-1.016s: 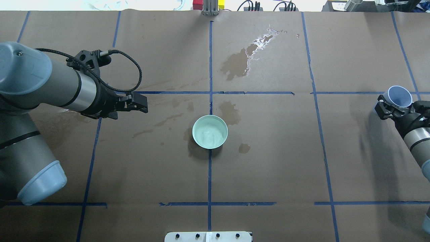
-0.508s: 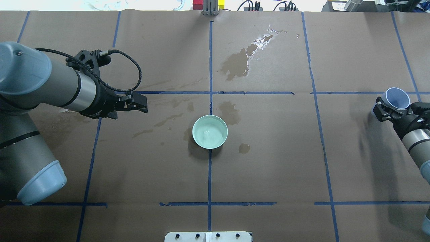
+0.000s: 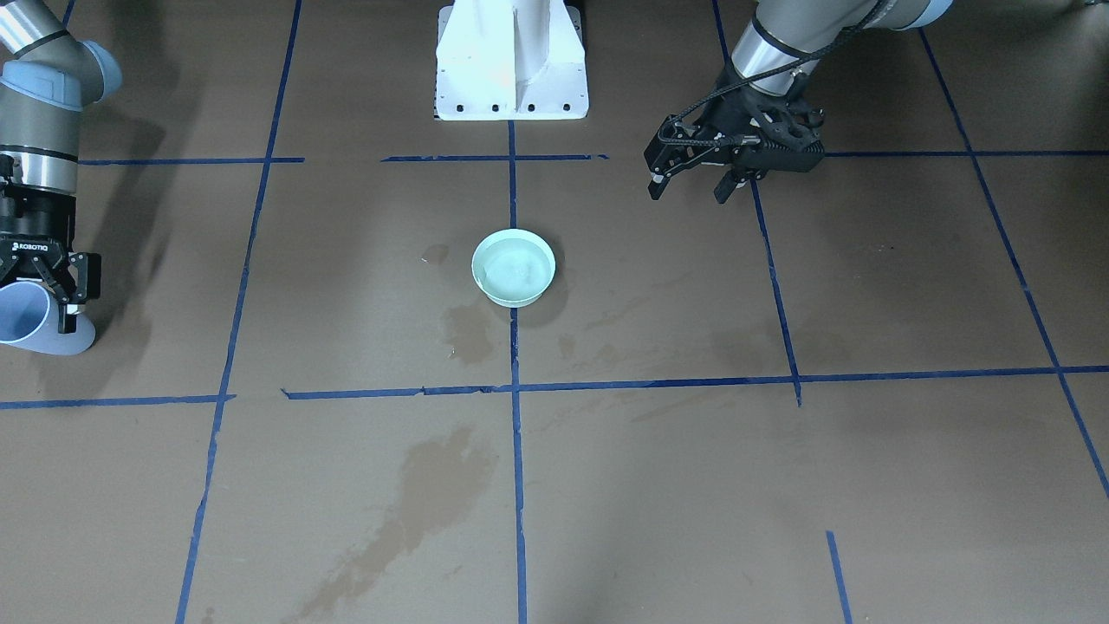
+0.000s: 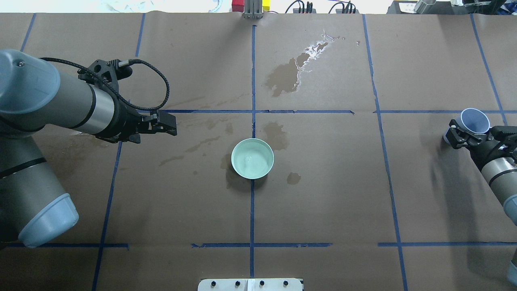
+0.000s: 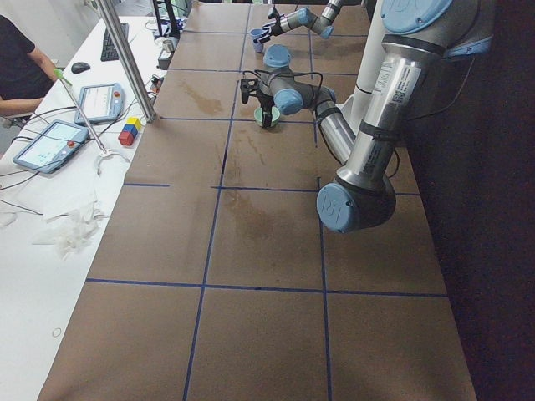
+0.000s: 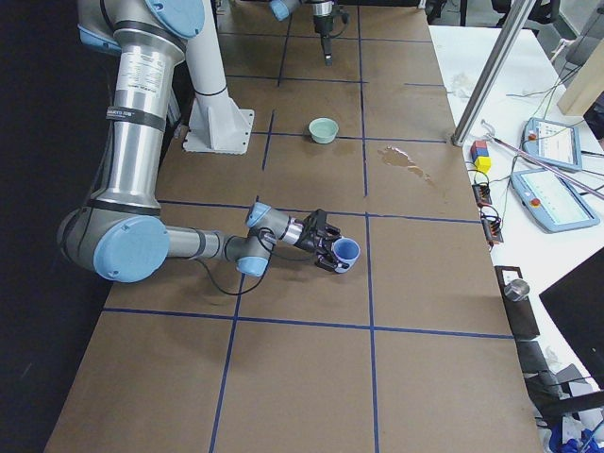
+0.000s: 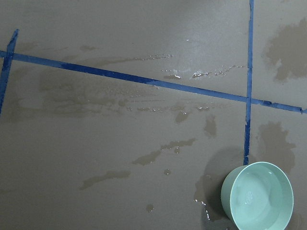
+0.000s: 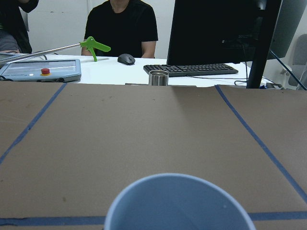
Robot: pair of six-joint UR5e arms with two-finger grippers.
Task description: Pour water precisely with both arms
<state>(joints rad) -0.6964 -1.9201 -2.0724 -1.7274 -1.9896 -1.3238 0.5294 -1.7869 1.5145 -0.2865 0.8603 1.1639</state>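
A mint-green bowl (image 4: 252, 158) sits at the table's centre and holds the water (image 3: 514, 263), clear with a glossy surface; the left wrist view shows the bowl (image 7: 257, 196) at lower right. At the table's far right, my right gripper (image 4: 473, 131) is shut on a light blue cup (image 4: 476, 120), held low and upright. In the right wrist view the cup (image 8: 177, 203) shows only its blue inside. The front-facing view has the cup (image 3: 30, 328) at left. My left gripper (image 4: 163, 123) hangs open and holds nothing, left of the bowl, with its fingers (image 3: 658, 182) apart.
Brown paper with blue tape lines covers the table. A large wet spill (image 4: 291, 72) lies beyond the bowl, with smaller wet patches (image 4: 293, 178) around it. The white pedestal base (image 3: 511, 61) stands at the robot's side. People (image 8: 122, 28) sit at a desk past the right end.
My right gripper has carried the blue cup a little to the left and lower. The left arm and the bowl have hardly moved.
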